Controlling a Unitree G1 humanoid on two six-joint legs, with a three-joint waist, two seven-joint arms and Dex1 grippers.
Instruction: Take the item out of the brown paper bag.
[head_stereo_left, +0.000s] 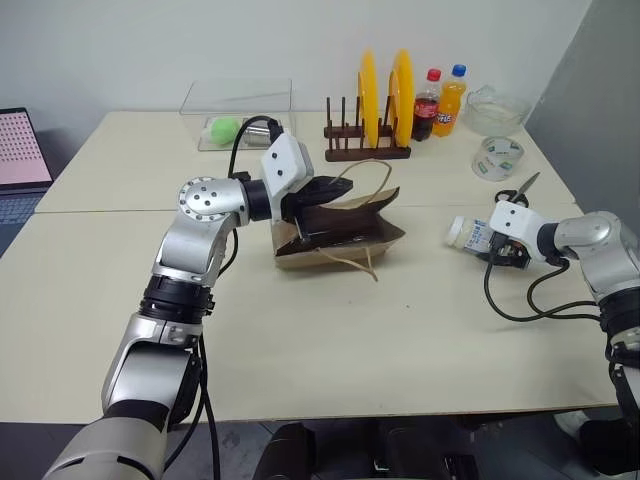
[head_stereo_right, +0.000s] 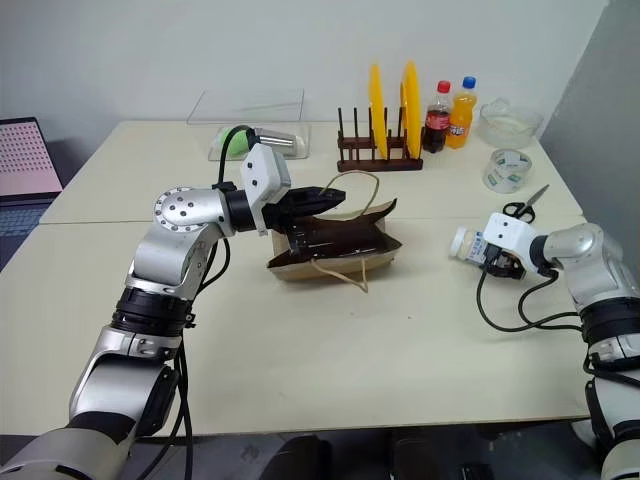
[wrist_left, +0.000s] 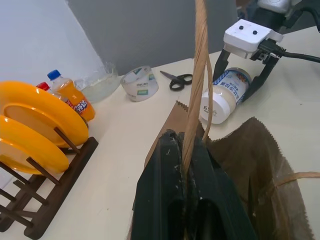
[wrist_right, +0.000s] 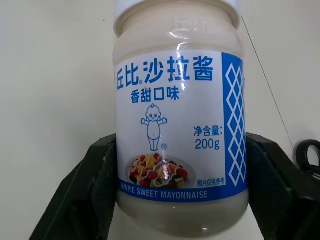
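The brown paper bag (head_stereo_left: 350, 238) stands at the table's middle, mouth upward. My left gripper (head_stereo_left: 322, 196) is shut on one tan cord handle (wrist_left: 198, 75), holding it up over the bag's mouth. The item, a white mayonnaise bottle with a blue label (head_stereo_left: 468, 233), lies on the table to the right of the bag, outside it. My right gripper (head_stereo_left: 492, 246) straddles this bottle (wrist_right: 180, 125), one black finger (wrist_right: 85, 195) on each side. The jaws stand wide and look open around it.
At the back stand a wooden rack with two yellow plates (head_stereo_left: 366, 150), a cola bottle (head_stereo_left: 427, 105), an orange soda bottle (head_stereo_left: 451, 100) and a glass bowl (head_stereo_left: 495, 110). A tape roll (head_stereo_left: 498, 157) and scissors (head_stereo_left: 520, 190) lie behind the right gripper. A clear box (head_stereo_left: 238, 112) sits back left.
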